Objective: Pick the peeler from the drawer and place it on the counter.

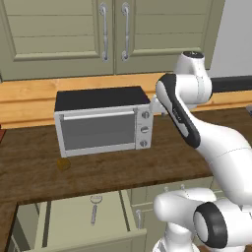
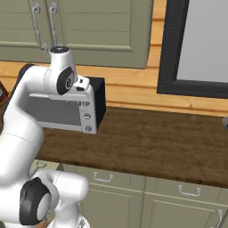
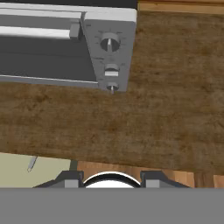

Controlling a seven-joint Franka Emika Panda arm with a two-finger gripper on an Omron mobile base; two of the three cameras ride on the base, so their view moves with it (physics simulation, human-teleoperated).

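One peeler (image 1: 94, 208) lies in one open drawer (image 1: 59, 226) — one tan lump (image 1: 63, 164) sits on the counter (image 1: 123, 165). One toaster oven (image 1: 101, 119) carries three knobs (image 1: 144, 129) (stacked in a column). Two upper cabinet handles (image 1: 114, 32) show — and one framed window (image 2: 200, 44).

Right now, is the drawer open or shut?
Open: the drawer is pulled out below the counter, its floor exposed with the peeler lying inside.

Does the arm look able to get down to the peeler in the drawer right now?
Probably yes. The drawer is pulled open, and the peeler lies bare on its floor with nothing over it. The end effector is up above the counter, so it must descend.
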